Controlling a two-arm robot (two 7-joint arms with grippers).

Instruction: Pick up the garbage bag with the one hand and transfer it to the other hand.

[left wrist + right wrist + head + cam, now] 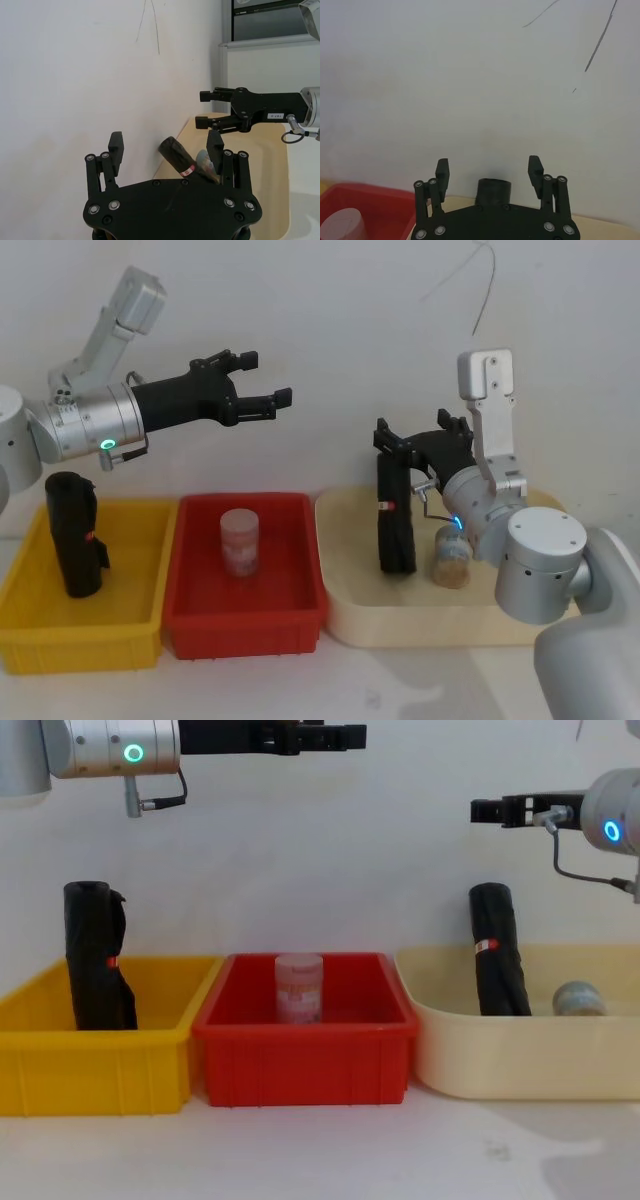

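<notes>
The garbage bag, a slim black roll with a red-and-white label band, stands upright and leans slightly in the cream tray; the chest view shows the garbage bag from the side. My right gripper, on the blue-lit arm, hovers open above the roll's top without touching it. In the right wrist view the garbage bag lies below my spread right gripper. My left gripper, on the green-lit arm, is open and empty, held high over the bins; its own camera looks past the left gripper toward the right gripper.
A yellow bin on the left holds another black roll with a loose flap. The red bin in the middle holds a pinkish jar. A small tan jar sits in the cream tray beside the bag. A white wall stands behind.
</notes>
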